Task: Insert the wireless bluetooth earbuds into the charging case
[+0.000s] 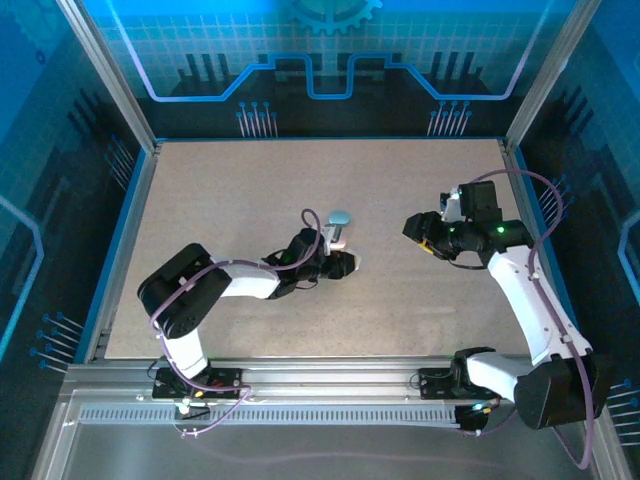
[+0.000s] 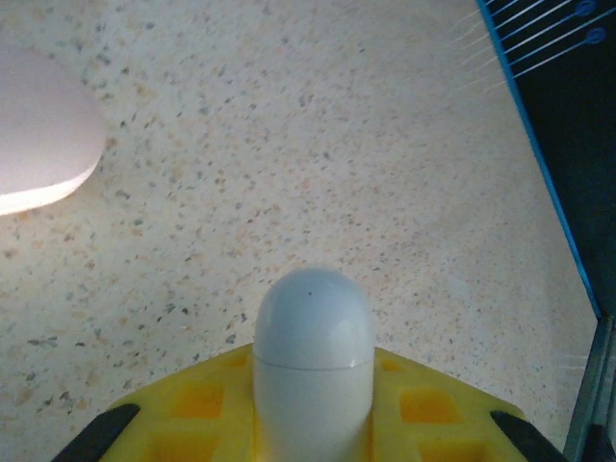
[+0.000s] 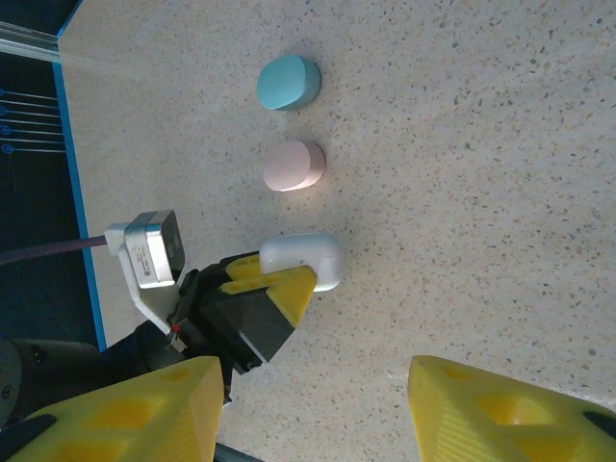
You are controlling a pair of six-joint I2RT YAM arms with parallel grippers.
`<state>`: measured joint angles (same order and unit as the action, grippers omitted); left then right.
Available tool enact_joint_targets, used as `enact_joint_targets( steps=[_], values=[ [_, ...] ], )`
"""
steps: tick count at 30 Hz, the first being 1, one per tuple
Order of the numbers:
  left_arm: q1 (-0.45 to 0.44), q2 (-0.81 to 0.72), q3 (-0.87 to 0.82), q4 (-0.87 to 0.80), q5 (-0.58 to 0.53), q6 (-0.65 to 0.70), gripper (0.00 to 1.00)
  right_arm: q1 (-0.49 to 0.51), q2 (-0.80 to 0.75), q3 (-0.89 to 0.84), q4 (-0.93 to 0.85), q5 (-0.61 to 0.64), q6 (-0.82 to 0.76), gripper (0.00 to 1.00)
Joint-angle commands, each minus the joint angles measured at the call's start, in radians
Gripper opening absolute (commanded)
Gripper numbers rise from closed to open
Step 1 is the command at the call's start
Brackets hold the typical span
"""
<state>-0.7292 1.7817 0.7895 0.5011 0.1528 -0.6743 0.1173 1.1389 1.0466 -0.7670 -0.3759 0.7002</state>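
Speckled tabletop (image 1: 400,190), 2 arms at the near edge. L arm (image 1: 240,285) reaches to the middle, R arm (image 1: 525,290) sits off to the right. R fingers (image 1: 418,230) are spread wide w/ nothing in them. L fingers (image 3: 287,281) are clamped on the white case (image 2: 313,366), lid closed, low over the tabletop. Pink case (image 3: 294,166) is just beside it, blue case (image 3: 288,82) past that, both lying loose.

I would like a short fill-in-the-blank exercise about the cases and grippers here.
1. The left gripper grips a case of ___ colour.
2. Beside it lies the pink case, and beyond that a ___ case.
3. The right gripper stands ___, holding nothing.
Missing words: white; blue; open.
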Motion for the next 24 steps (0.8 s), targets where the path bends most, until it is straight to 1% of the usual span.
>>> enact_joint_targets(
  steps=[1, 5, 10, 11, 14, 17, 19, 21, 24],
  values=[
    [0.013, 0.021, 0.048, -0.17, 0.005, -0.079, 0.19, -0.013, 0.008, -0.023, 0.028, -0.018, 0.007, 0.55],
    [0.032, 0.036, 0.051, -0.249, 0.008, -0.115, 0.2, -0.014, 0.031, -0.035, 0.034, -0.024, 0.001, 0.55],
    [0.044, 0.035, 0.059, -0.327, -0.02, -0.11, 0.26, -0.015, 0.051, -0.036, 0.037, -0.021, -0.011, 0.55],
    [0.048, 0.034, 0.062, -0.344, -0.028, -0.108, 0.28, -0.015, 0.055, -0.035, 0.037, -0.022, -0.014, 0.55],
    [0.054, 0.021, 0.073, -0.411, -0.06, -0.1, 0.42, -0.015, 0.065, -0.029, 0.026, -0.004, -0.031, 0.56],
    [0.059, -0.014, 0.073, -0.448, -0.098, -0.076, 0.49, -0.021, 0.075, -0.02, 0.015, 0.023, -0.051, 0.56],
    [0.059, -0.05, 0.077, -0.479, -0.128, -0.048, 0.54, -0.026, 0.079, -0.013, 0.006, 0.053, -0.071, 0.57],
    [0.06, -0.09, 0.084, -0.519, -0.168, -0.015, 0.59, -0.03, 0.081, 0.002, -0.003, 0.111, -0.099, 0.6],
    [0.062, -0.175, 0.088, -0.576, -0.264, 0.038, 0.65, -0.032, 0.066, 0.013, 0.004, 0.267, -0.149, 0.7]
  ],
)
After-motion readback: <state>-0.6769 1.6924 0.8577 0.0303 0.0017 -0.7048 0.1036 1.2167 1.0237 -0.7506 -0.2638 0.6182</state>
